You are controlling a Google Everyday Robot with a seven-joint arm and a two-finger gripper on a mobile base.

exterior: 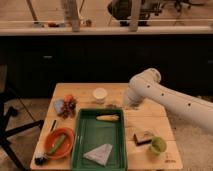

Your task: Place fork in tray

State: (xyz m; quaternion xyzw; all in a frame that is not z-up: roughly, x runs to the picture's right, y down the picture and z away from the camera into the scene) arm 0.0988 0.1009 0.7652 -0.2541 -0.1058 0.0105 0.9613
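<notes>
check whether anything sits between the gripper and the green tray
Nothing visible does. The gripper hangs past the green tray's far right corner. A yellow item lies at its far end; the middle is bare. Can't make out the fork.

dim room: wooden table (150,120), dark cabinet wall (100,60) behind, office chair (7,125) beside.

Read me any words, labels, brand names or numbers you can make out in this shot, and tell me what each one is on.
No text can be read anywhere.
Table: a small dark mark near its front right corner, too blurred to read.
Tray, white cup, green cup: no lettering visible.
Arm: dark dots only, no writing; its gripper sits above the table behind the tray.
</notes>
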